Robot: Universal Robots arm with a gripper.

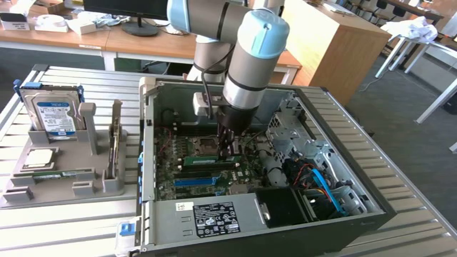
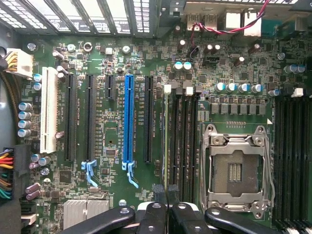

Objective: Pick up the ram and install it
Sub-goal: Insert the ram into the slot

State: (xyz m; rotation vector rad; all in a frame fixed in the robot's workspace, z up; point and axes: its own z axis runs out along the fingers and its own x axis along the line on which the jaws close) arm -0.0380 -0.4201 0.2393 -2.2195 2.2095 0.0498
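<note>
Nearest, a silver power-supply box with a black label (image 1: 214,217) sits at the front of the open black computer case (image 1: 371,214) on the slatted metal bench (image 1: 71,235). Behind it lies the green motherboard (image 1: 168,176) with its bright blue plastic slot strip (image 1: 196,181). Just beyond, the end effector (image 1: 230,155) reaches straight down, black fingers (image 2: 156,214) pinching the long green ram stick (image 1: 207,159). The stick stands on edge along the dark memory slots, beside the silvery processor socket (image 1: 207,143). A wooden cabinet and a white-legged table fill the exterior view's right. On its left, a grey holder (image 1: 64,187) carries a hard drive (image 1: 53,115).
</note>
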